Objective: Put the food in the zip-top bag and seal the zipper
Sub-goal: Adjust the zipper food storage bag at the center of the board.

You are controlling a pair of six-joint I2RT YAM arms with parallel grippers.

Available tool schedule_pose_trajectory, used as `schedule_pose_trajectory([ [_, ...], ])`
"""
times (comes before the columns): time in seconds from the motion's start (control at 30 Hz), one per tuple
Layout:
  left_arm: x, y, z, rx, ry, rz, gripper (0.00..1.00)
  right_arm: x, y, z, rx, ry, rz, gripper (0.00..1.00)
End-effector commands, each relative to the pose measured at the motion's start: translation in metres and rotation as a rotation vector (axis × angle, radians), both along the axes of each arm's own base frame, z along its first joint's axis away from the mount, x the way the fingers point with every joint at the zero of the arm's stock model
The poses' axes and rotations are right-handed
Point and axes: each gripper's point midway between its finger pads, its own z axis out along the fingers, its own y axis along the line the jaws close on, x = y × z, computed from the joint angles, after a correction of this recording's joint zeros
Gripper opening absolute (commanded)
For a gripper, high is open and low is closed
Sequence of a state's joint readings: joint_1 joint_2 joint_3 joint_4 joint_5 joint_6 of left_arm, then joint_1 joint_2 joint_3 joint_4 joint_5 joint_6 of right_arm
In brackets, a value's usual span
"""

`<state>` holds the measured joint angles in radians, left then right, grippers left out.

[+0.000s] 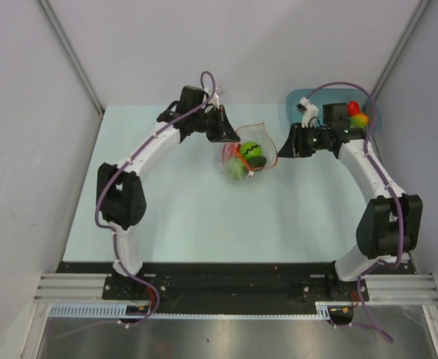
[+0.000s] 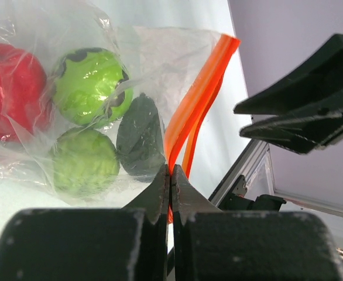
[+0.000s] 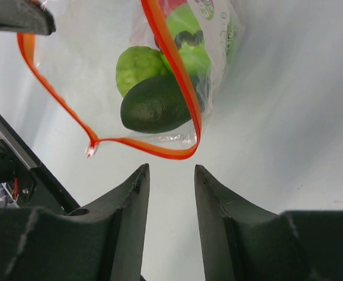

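Note:
The clear zip-top bag [image 1: 247,155] lies mid-table and holds two green balls [image 2: 89,82], a red piece [image 2: 7,88] and a dark green one [image 3: 157,105]. Its red-orange zipper [image 2: 198,99] stands open in a loop [image 3: 142,145]. My left gripper [image 1: 232,137] is shut on the zipper strip at the bag's far left edge; the left wrist view [image 2: 170,171] shows the strip pinched between the jaws. My right gripper [image 1: 279,157] is open and empty, just right of the bag mouth, and its fingers [image 3: 141,178] stop short of the zipper. A red piece [image 1: 353,108] and an orange-yellow one [image 1: 361,120] lie in the tray.
A translucent teal tray [image 1: 300,99] sits at the back right, partly under the right arm. Grey walls close in the table at the back and on both sides. The right gripper also shows in the left wrist view [image 2: 300,111].

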<state>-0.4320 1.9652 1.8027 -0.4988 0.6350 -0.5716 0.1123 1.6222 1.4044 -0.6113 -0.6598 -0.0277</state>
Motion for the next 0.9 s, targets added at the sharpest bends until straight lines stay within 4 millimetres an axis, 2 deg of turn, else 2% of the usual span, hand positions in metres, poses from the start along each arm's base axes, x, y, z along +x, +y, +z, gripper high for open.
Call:
schedule_pose_trajectory([
  [0.0, 0.002, -0.006, 0.023, -0.039, -0.064, -0.014, 0.0, -0.018, 0.001, 0.014, 0.034, -0.018, -0.018, 0.45],
  [0.07, 0.003, -0.008, 0.024, -0.05, -0.058, -0.018, 0.0, -0.018, 0.002, 0.004, 0.037, 0.017, -0.02, 0.55],
  [0.1, 0.002, -0.009, 0.023, -0.052, -0.053, -0.021, 0.0, -0.019, 0.005, -0.007, 0.053, 0.063, -0.022, 0.57],
  [0.17, 0.003, -0.01, 0.021, -0.054, -0.052, -0.025, 0.0, -0.016, 0.008, -0.015, 0.078, 0.09, -0.029, 0.62],
  [0.33, 0.001, -0.01, 0.02, -0.062, -0.046, -0.028, 0.0, -0.002, 0.014, -0.035, 0.123, 0.121, -0.082, 0.63],
  [0.47, 0.001, -0.01, 0.02, -0.061, -0.056, -0.028, 0.0, 0.004, 0.023, -0.04, 0.19, 0.164, -0.089, 0.59],
  [0.53, 0.0, -0.009, 0.018, -0.061, -0.052, -0.027, 0.0, 0.009, 0.029, -0.031, 0.244, 0.149, -0.07, 0.57],
  [0.57, -0.001, -0.008, 0.019, -0.058, -0.054, -0.027, 0.0, 0.01, 0.031, -0.026, 0.275, 0.155, -0.068, 0.47],
  [0.63, -0.003, -0.005, 0.015, -0.046, -0.051, -0.021, 0.0, 0.011, 0.035, -0.016, 0.322, 0.131, -0.029, 0.13],
  [0.67, -0.005, -0.005, 0.014, -0.038, -0.049, -0.023, 0.0, 0.01, 0.036, -0.011, 0.338, 0.134, -0.025, 0.0],
  [0.73, -0.009, 0.002, 0.017, -0.003, -0.07, -0.025, 0.0, -0.001, 0.04, 0.002, 0.386, 0.144, 0.029, 0.0],
  [0.77, -0.011, 0.005, 0.019, 0.016, -0.086, -0.026, 0.0, -0.011, 0.042, 0.019, 0.416, 0.128, 0.074, 0.0],
  [0.8, -0.009, 0.01, 0.035, 0.046, -0.164, -0.035, 0.0, -0.018, 0.045, 0.03, 0.433, 0.117, 0.099, 0.0],
  [0.83, -0.016, 0.017, 0.038, 0.085, -0.167, -0.05, 0.01, -0.025, 0.047, 0.042, 0.452, 0.102, 0.126, 0.0],
  [0.87, -0.019, 0.02, 0.045, 0.123, -0.199, -0.059, 0.0, -0.037, 0.049, 0.065, 0.475, 0.061, 0.168, 0.0],
])
